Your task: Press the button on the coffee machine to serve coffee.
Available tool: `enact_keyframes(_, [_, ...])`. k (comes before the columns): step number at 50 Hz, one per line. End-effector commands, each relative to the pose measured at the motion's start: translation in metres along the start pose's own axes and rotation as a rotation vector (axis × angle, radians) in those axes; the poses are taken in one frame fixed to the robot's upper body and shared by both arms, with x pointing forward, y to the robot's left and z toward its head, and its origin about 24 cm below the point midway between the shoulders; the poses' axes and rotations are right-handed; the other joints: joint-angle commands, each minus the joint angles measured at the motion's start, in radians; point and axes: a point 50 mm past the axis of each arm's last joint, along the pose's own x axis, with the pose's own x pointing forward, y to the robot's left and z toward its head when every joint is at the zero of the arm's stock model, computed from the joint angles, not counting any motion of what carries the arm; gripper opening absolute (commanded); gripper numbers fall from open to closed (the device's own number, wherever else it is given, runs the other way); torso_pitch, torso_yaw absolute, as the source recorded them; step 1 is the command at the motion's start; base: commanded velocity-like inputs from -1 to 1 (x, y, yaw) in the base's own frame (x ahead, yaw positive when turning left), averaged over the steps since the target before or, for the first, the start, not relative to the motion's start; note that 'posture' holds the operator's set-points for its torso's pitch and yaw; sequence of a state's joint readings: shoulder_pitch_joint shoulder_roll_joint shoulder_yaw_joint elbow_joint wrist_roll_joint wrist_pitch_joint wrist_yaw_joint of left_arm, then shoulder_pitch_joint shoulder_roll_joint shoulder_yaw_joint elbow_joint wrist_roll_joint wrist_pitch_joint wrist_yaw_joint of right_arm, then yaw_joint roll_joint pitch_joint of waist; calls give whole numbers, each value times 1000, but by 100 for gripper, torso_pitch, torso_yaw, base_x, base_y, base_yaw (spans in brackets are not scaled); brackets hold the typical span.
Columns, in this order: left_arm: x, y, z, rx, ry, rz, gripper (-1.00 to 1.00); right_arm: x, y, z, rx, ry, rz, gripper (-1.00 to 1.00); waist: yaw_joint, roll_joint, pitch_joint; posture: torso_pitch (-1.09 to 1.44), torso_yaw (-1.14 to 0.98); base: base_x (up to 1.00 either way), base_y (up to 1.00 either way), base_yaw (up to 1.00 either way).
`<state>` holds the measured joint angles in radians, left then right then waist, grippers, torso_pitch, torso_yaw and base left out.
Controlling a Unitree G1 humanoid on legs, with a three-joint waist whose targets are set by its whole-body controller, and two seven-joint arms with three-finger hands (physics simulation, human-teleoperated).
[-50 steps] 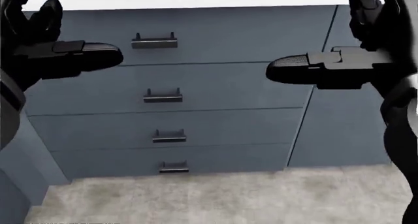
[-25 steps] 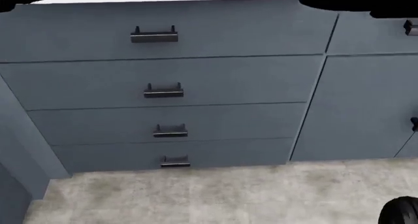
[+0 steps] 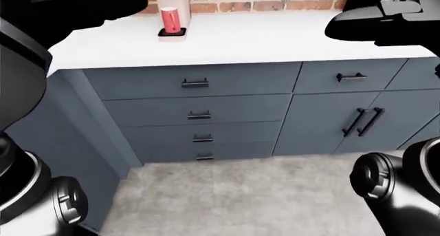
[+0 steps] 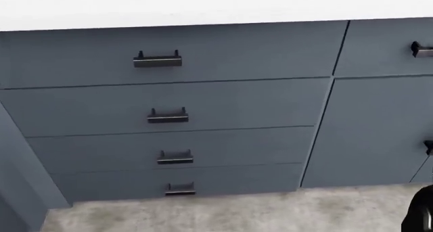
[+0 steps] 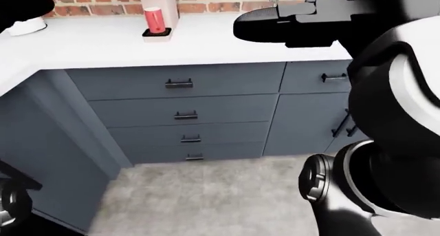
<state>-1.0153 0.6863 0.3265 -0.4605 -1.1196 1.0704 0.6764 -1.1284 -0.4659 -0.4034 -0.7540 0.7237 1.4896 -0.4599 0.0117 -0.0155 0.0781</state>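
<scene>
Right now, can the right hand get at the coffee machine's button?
Probably not yet. The right hand hovers over the white counter, well right of the coffee machine with its red cup. Nothing blocks the way, but the button itself isn't visible.

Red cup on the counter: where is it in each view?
Left-eye view: red cup top, left of centre, on the white counter.
Right-eye view: top left.
Head view: not in it.
Shared landmark: four-drawer stack.

Bare white counter (image 3: 275,40) lies open right of the coffee machine (image 3: 172,9) and its red cup (image 3: 169,20).
</scene>
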Motion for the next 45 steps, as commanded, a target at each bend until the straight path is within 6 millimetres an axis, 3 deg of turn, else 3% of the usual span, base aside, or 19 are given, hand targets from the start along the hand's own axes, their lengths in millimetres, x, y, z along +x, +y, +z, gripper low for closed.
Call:
enact_keyframes(1, [-1,-3,10,-18,-45,-14,100,0,-3,9,17,-51,-16,100,-5,5,-3,0,0,41,0,0])
enact_keyframes(3, [-1,-3,9,-18,-46,-14,100,0,-3,9,14,-51,-18,100,-3,-23,-4,0,0,42,0,0])
enact_keyframes(7, [-2,-3,10,-21,-48,-15,100,0,-2,9,14,-49,-16,100,-3,-26,-17,0,0,41,0,0])
enact_keyframes(9, [-1,-3,9,-19,-47,-14,100,0,-3,9,14,-50,-17,100,-4,-15,-23,0,0,42,0,0])
enact_keyframes(14, [-1,-3,9,-18,-48,-13,100,-1,-2,8,16,-50,-14,100,-18,32,-16,0,0,42,0,0])
enact_keyframes(16, [-1,-3,9,-18,-48,-13,100,-1,-3,8,14,-50,-15,100,-28,79,-27,0,0,42,0,0])
enact_keyframes(17, [-2,-4,10,-17,-48,-13,100,-1,-3,8,14,-50,-14,100,-26,119,-42,0,0,41,0,0])
enact_keyframes(18, [-2,-4,10,-16,-48,-13,100,-1,-3,8,13,-50,-14,100,-18,76,-19,0,0,42,0,0])
enact_keyframes(19, [-1,-3,9,-17,-49,-13,100,-1,-3,8,14,-50,-14,100,-28,96,-13,0,0,41,0,0])
enact_keyframes(21, [-1,-3,10,-17,-50,-13,100,-1,-3,8,13,-49,-13,100,-14,83,-27,0,0,42,0,0])
enact_keyframes(27, [-2,-5,9,-10,-49,-15,100,-2,-2,8,15,-48,-12,100,6,31,-20,0,0,42,0,0])
enact_keyframes(29, [-2,-5,9,-10,-48,-18,100,-2,-2,8,15,-48,-13,100,14,1,-27,0,0,42,0,0])
enact_keyframes(30, [-2,-5,10,-11,-49,-16,100,-2,-2,8,15,-49,-14,100,17,-23,-33,0,0,42,0,0])
enact_keyframes(31, [-2,-5,11,-15,-49,-18,100,-2,-2,8,14,-48,-14,100,13,-61,-48,0,0,41,0,0])
enact_keyframes(32, [-2,-5,10,-13,-49,-18,100,-2,-2,8,13,-47,-13,100,6,-29,-24,0,0,42,0,0])
enact_keyframes(33, [-2,-5,10,-13,-49,-18,100,-2,-2,8,14,-48,-13,100,17,-49,-7,0,0,42,0,0])
enact_keyframes(35, [-2,-5,11,-13,-51,-17,100,-2,-2,9,13,-48,-14,100,1,-41,-23,0,0,42,0,0])
enact_keyframes(41, [-2,-5,10,-11,-49,-15,100,-2,-3,9,14,-47,-15,100,-15,1,-18,0,0,42,0,0])
enact_keyframes(45, [-2,-5,9,-9,-49,-14,100,-2,-3,8,12,-45,-15,100,-20,64,-42,0,0,33,10,0])
